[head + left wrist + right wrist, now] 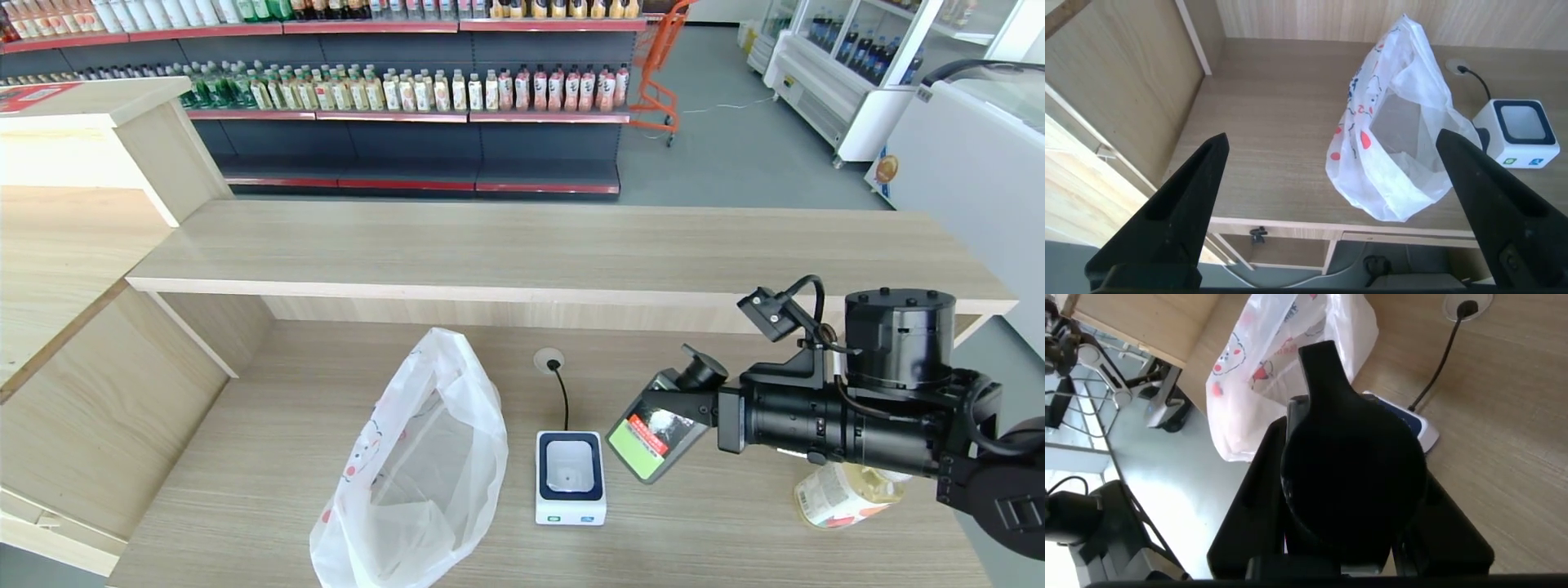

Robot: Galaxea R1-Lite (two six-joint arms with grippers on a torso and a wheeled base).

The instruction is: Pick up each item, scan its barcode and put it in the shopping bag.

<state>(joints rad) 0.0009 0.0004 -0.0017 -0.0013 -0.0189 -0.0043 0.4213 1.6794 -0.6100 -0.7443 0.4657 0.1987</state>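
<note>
Now the right gripper (692,398), fingers clenched on the green-and-red labelled item (655,437), should square it over the scanner (570,469) just beyond its fingertips; left gripper (1331,143) fingers released

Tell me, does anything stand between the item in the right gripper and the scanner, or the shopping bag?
Nothing visible lies between the item in the right gripper and the scanner beside it. Toward the shopping bag, only that low scanner sits in between on the counter.
</note>
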